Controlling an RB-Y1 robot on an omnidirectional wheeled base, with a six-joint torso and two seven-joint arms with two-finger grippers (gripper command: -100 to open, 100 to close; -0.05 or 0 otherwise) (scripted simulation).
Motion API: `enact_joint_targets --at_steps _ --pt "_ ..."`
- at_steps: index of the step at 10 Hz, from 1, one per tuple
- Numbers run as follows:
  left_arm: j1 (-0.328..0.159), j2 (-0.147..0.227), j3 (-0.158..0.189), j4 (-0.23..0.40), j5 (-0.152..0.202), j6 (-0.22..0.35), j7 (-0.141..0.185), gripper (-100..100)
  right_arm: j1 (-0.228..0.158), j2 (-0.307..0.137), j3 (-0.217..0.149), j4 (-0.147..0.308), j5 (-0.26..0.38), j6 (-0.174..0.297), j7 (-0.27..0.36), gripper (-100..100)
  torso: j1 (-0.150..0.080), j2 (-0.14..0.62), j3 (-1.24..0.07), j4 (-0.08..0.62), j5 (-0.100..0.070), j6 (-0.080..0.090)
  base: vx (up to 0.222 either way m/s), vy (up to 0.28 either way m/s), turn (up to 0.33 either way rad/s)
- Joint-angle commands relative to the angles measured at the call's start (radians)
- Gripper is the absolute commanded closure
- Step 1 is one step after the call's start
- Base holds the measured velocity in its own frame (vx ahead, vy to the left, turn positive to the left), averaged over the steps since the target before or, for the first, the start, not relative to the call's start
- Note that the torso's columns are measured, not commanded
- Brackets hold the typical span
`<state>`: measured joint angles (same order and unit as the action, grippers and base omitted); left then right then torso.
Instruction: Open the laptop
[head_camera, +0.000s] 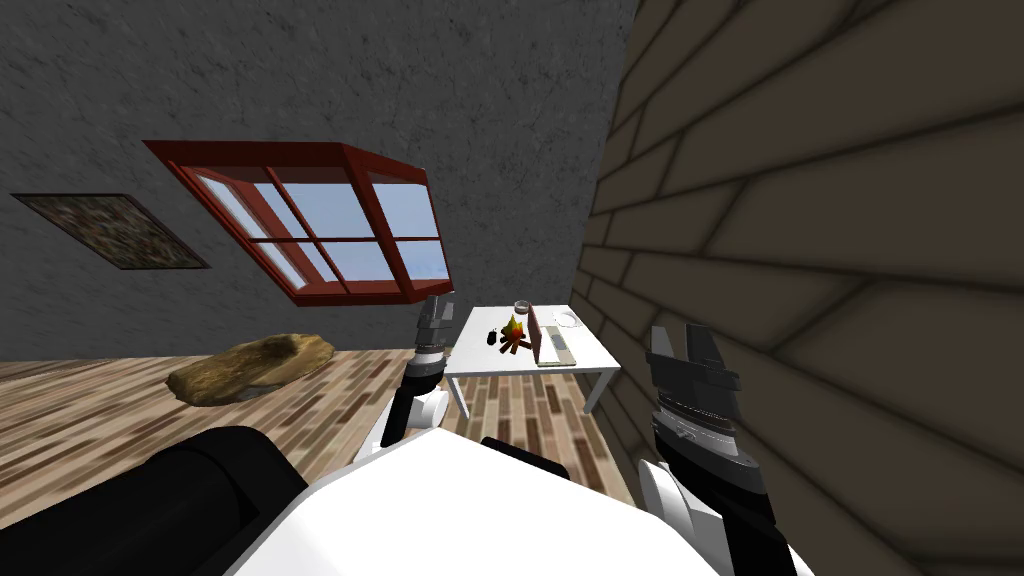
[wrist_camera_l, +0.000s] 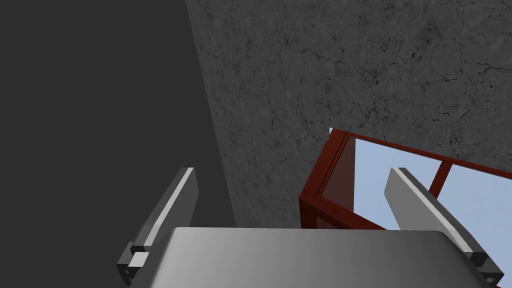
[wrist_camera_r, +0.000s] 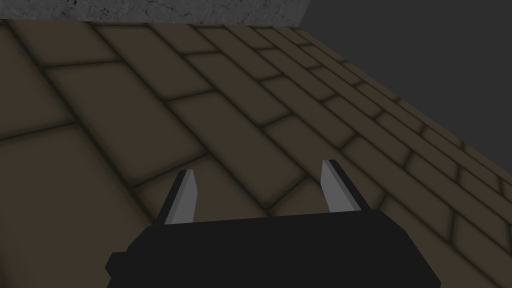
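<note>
Head view: on far small white rectangular table (head_camera: 596, 366), laptop with reddish-brown lid and light grey base (head_camera: 549, 346), near table's right half, lid standing up off the base. Beside laptop on the left, small toy campfire of brown logs with orange flame (head_camera: 515, 335), then tiny dark object (head_camera: 491, 338). Behind, small glass jar (head_camera: 521, 307) and white round dish (head_camera: 569, 320). Table against brown brick wall (head_camera: 820, 250) on the right.

Left gripper (head_camera: 438, 305) raised, pointing up, seen just off table's left edge; fingers apart, gripping nothing, confirmed in left wrist view (wrist_camera_l: 292, 172). Right gripper (head_camera: 680, 340) raised close to the brick wall, right of the table; fingers spread too, holding nothing.

Laptop ahead of and between both grippers, well apart from each, touched by neither.

Also there: red-framed window (head_camera: 330, 225) in grey wall, dark framed picture (head_camera: 110, 230), brown rock-like lump (head_camera: 250, 365) on wood plank floor (head_camera: 80, 410).
</note>
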<state>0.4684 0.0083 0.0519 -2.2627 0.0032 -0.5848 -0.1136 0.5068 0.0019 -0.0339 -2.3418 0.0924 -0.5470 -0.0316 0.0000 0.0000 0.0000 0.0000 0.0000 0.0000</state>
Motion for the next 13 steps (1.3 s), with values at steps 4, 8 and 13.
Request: enact_joint_targets --at_steps 4,8,13 --pt "0.000 0.000 0.000 0.000 0.000 0.000 0.000 0 0.000 0.000 0.000 0.000 0.000 0.000 0.000 0 0.000 0.248 -0.497 0.248 0.000 0.000 0.000 0.000 0.000" --pt "0.000 0.000 0.000 0.000 0.000 0.000 0.000 0 0.000 0.000 0.000 0.000 0.000 0.000 0.000 0 0.000 0.544 -1.087 0.544 0.000 0.000 0.000 0.000 0.000" --pt "0.000 0.000 0.000 0.000 0.000 0.000 0.000 0 -0.006 -0.102 -0.015 0.023 0.043 0.011 0.031 -100 0.001 0.737 -1.475 0.737 0.000 0.000 0.007 0.027 0.010"
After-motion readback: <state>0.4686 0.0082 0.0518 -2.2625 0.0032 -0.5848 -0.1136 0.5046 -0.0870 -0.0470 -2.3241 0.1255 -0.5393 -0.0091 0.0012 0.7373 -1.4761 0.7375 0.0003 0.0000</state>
